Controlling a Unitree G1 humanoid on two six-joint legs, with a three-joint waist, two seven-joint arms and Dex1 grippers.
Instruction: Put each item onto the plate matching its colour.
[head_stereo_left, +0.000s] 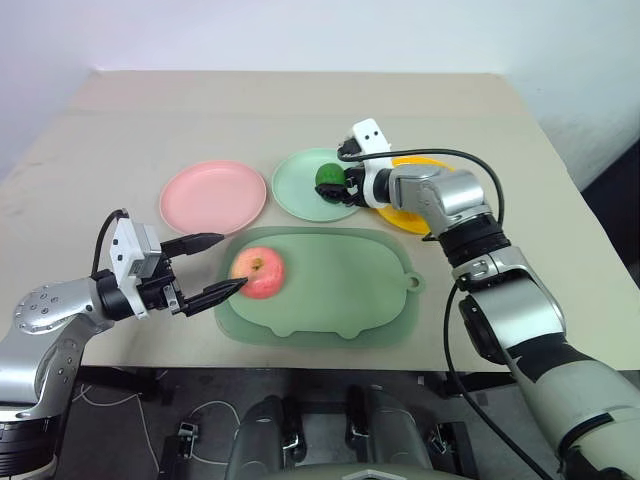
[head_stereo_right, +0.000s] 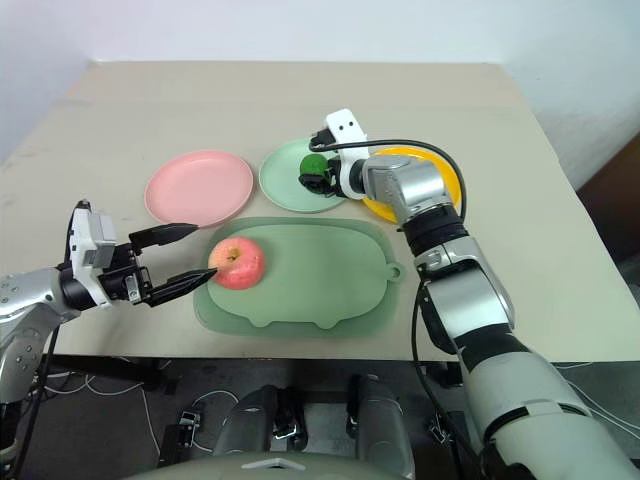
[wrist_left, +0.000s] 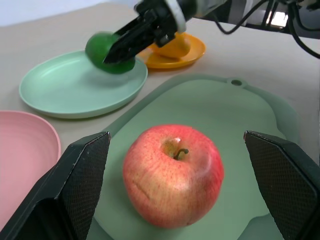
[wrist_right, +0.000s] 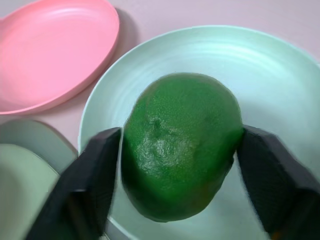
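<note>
My right gripper (head_stereo_left: 332, 186) is over the mint green plate (head_stereo_left: 295, 188), opening to let go of the dark green oval fruit (wrist_right: 182, 145) with a finger against each side. The pink-red apple (head_stereo_left: 258, 273) stands stem up on the left part of the large pale-green tray (head_stereo_left: 350, 300). My left gripper (head_stereo_left: 232, 261) is open at the apple's left side, its fingertips level with the fruit and not touching it. The pale pink plate (head_stereo_left: 213, 196) has nothing on it. The yellow-orange mango (wrist_left: 176, 45) lies on the yellow-orange plate (wrist_left: 195, 54), largely behind my right arm.
The three plates stand in a row behind the tray, pink at the left, green in the middle, yellow at the right. The tray's tab (head_stereo_left: 413, 282) points right. Bare tabletop (head_stereo_left: 300, 110) stretches beyond the plates to the far edge.
</note>
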